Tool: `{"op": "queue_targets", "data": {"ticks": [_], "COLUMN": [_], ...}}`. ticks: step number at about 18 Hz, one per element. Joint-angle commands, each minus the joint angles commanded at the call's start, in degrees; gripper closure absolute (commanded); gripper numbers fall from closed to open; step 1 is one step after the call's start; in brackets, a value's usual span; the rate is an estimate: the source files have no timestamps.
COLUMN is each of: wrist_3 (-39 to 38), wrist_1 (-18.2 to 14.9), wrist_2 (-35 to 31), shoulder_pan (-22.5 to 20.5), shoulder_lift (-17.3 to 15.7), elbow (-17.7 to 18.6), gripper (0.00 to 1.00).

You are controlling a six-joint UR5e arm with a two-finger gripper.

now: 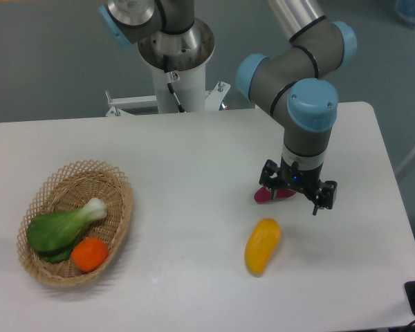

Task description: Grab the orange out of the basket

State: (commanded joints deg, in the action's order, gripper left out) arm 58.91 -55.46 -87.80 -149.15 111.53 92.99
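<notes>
The orange (90,254) is seen in the near part of the basket (115,183), touching a green vegetable (61,228) that lies just behind it. The basket is placed at the left of the white table (187,166). The gripper (298,190) is held over the right part of the table, well apart from the basket, with its fingers (317,205) spread apart and nothing between them. A dark pink object (271,194) is partly hidden behind it. A yellow fruit (263,246) is laid just nearer.
</notes>
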Motion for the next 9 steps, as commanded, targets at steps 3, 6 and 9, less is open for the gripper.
{"op": "queue_targets", "data": {"ticks": [3, 6, 9], "wrist_3": [-4.85, -7.57, -14.41], "wrist_1": [0.00, -0.09, -0.09], "wrist_2": [0.26, 0.17, 0.44], "shoulder_pan": [1.14, 2.90, 5.18], "shoulder_lift": [0.00, 0.18, 0.53], "elbow": [0.00, 0.00, -0.09], "gripper": [0.00, 0.00, 0.00]}}
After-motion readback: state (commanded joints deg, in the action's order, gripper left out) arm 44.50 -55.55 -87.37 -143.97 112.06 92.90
